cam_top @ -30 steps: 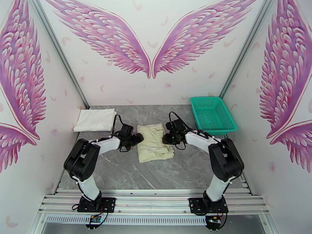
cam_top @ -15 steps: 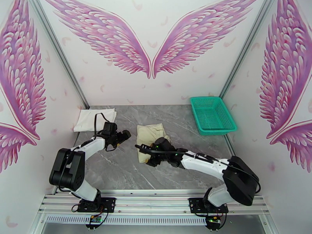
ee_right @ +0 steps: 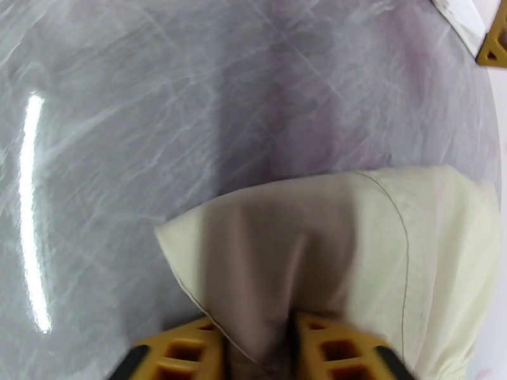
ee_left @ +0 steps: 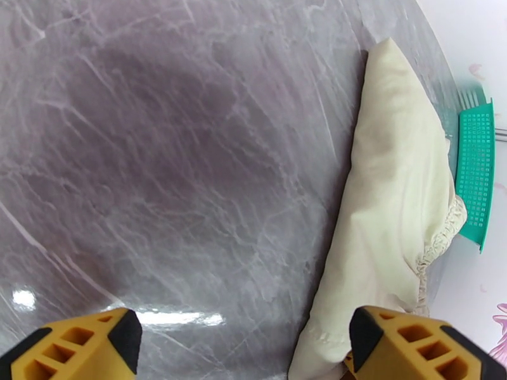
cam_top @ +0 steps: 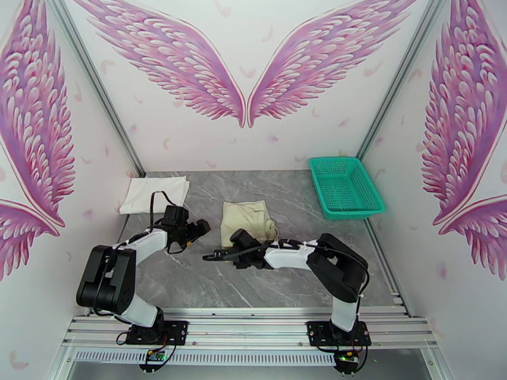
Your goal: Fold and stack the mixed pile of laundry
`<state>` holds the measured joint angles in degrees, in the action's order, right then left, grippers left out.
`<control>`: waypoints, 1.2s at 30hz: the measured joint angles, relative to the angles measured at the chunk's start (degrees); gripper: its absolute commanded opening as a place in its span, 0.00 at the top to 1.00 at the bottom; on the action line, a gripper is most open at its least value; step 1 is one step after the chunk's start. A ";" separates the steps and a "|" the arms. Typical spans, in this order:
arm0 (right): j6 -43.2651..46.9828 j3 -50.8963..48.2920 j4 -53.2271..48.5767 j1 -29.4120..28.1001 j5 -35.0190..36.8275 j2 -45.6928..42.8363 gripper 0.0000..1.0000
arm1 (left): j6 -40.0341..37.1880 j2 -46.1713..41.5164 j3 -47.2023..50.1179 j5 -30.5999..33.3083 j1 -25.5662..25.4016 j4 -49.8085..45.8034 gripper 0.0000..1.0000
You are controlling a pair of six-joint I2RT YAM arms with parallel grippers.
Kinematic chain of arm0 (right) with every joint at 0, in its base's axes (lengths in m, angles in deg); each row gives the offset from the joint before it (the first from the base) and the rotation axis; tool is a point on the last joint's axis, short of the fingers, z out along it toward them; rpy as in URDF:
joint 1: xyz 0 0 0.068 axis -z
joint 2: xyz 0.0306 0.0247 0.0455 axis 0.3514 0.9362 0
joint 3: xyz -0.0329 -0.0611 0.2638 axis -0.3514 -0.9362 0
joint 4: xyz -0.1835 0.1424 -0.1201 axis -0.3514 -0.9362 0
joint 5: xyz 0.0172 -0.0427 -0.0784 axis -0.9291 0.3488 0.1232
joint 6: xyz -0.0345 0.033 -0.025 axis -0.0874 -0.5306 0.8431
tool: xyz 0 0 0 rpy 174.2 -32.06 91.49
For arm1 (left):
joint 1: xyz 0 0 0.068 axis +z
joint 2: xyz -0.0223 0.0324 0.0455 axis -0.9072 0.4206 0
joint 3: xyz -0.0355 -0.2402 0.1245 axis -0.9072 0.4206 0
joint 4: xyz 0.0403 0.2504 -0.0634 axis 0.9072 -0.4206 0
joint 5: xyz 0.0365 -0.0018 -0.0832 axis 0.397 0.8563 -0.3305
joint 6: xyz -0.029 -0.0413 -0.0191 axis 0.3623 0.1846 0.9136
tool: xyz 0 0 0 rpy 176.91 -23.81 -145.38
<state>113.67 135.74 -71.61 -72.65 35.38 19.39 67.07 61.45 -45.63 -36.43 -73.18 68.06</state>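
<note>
Right fingers [ee_right: 184, 353] have just clamped on the cream garment [ee_right: 380, 248] corner, ready for a fold; left fingers [ee_left: 76, 343] stand apart, clear.

The top camera hangs high behind my two bases and looks forward and down over the whole grey table [cam_top: 190, 280], from far away. My left wrist camera sits low, just behind my left fingers [ee_left: 82, 349], and faces across the table toward the green basket [ee_left: 475, 172]. My right wrist camera looks along my right fingers [ee_right: 342, 349], very near the surface, toward my left side. All three views share the cream garment [cam_top: 244, 218] and the marble beside it.
</note>
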 measured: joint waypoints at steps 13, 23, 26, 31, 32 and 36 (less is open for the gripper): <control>-8.72 -8.61 13.16 1.88 -2.51 -9.20 1.00 | 15.02 5.84 1.29 -0.26 -13.07 14.19 0.01; -12.13 -9.38 14.88 1.95 -3.98 -9.84 0.57 | 19.69 16.48 -9.84 0.68 -15.93 17.73 1.00; -13.44 -9.86 14.60 2.08 -4.39 -11.76 0.45 | 17.40 17.46 -13.25 0.72 -13.92 16.26 1.00; -16.94 -10.75 12.92 4.07 -5.29 -18.82 0.43 | 7.41 17.51 -21.84 3.19 -7.93 5.81 1.00; -17.97 -10.91 12.44 5.25 -5.33 -20.76 0.43 | 4.39 17.57 -24.72 3.98 -6.49 2.43 1.00; -19.82 -11.69 11.69 9.29 -5.20 -25.57 0.44 | -7.89 18.88 -38.05 7.10 -0.90 -9.55 1.00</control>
<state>93.85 124.05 -59.92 -63.36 30.18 -6.18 59.18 80.34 -83.69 -29.33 -74.08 58.51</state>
